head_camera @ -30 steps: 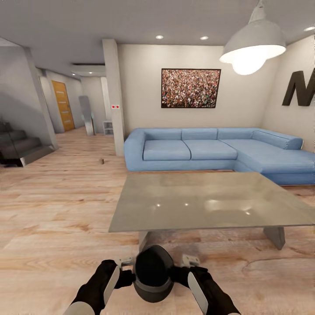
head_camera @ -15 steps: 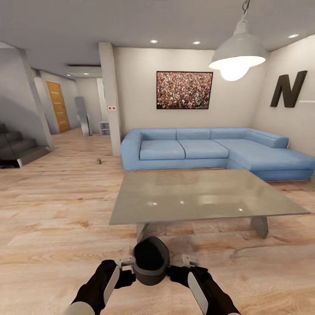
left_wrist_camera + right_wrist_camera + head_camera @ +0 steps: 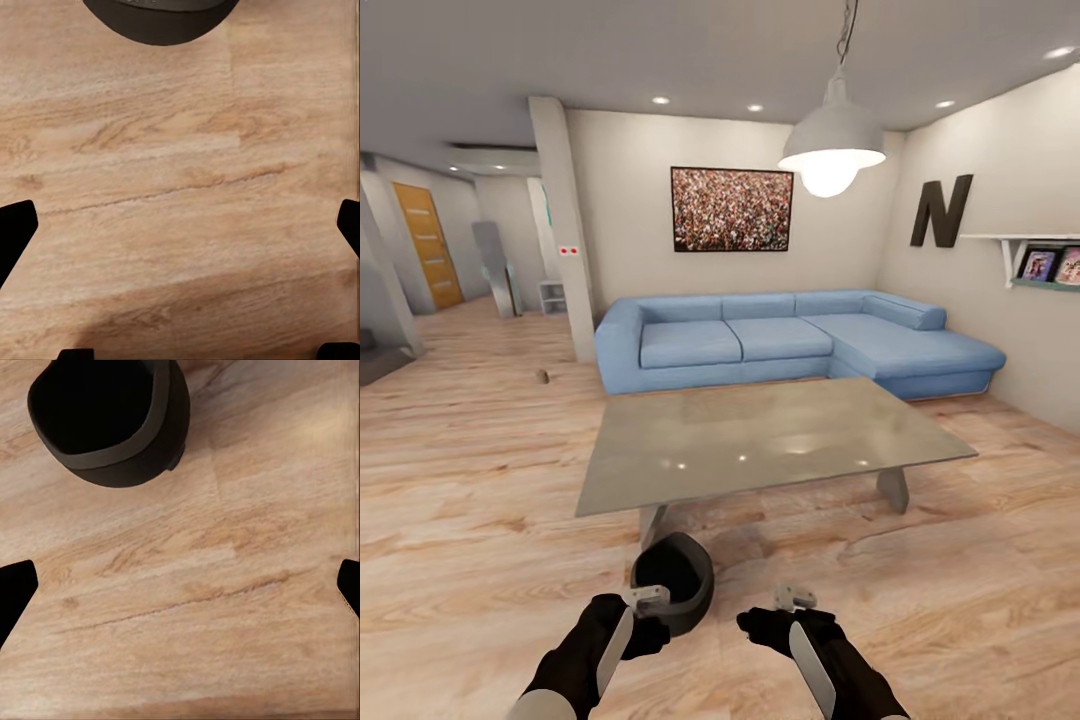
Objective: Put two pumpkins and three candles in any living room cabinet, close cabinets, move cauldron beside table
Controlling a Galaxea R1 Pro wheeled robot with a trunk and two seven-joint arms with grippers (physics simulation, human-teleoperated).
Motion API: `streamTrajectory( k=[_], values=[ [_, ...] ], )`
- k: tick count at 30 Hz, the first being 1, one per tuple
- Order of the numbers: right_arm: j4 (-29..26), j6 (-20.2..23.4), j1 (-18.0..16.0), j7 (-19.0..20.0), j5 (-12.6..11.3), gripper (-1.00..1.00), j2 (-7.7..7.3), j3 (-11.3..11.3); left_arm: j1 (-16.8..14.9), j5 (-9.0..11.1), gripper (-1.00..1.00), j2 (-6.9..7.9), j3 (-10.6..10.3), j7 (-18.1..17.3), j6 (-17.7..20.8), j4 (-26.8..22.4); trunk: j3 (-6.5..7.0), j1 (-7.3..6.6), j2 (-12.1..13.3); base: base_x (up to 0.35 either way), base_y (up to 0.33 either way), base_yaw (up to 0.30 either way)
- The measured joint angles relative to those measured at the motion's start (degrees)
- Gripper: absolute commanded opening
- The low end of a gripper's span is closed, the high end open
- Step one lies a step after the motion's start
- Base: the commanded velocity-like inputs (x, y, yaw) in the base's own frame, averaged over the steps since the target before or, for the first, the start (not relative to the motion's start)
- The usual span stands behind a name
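The cauldron [image 3: 672,580], a black round pot with a grey rim, stands tilted on the wood floor beside the near left leg of the grey table [image 3: 760,440]. My left gripper [image 3: 650,598] is open just in front of the pot. My right gripper [image 3: 795,598] is open over bare floor to the right of it. The left wrist view catches the cauldron [image 3: 157,19] at the frame's edge. In the right wrist view the cauldron [image 3: 112,420] shows its dark, empty inside. One candle [image 3: 543,376], a small brown stub, lies on the floor near the pillar. The pumpkins and the cabinet are out of view.
A blue corner sofa [image 3: 780,340] runs behind the table. A pendant lamp [image 3: 832,150] hangs over it. A pillar [image 3: 565,230] stands at the sofa's left end, with a hallway beyond. A wall shelf [image 3: 1040,265] is at the right. Open floor lies left of the table.
The view has swung right and pulled back from the table. The cauldron, earlier held between both grippers, now rests on the floor by the table leg, and the grippers are apart from it.
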Motion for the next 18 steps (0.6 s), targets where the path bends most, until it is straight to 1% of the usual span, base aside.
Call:
streamTrajectory(
  k=[18],
  values=[
    [0.0, 0.0, 0.0, 0.0, -0.1, 1.0, 0.0, 0.0, 0.0, 0.0, 1.0, -0.02, 0.0, 0.0, 0.0, 0.0, 3.23, -3.95, 7.2, -0.001, 0.0, -0.28]
  ],
)
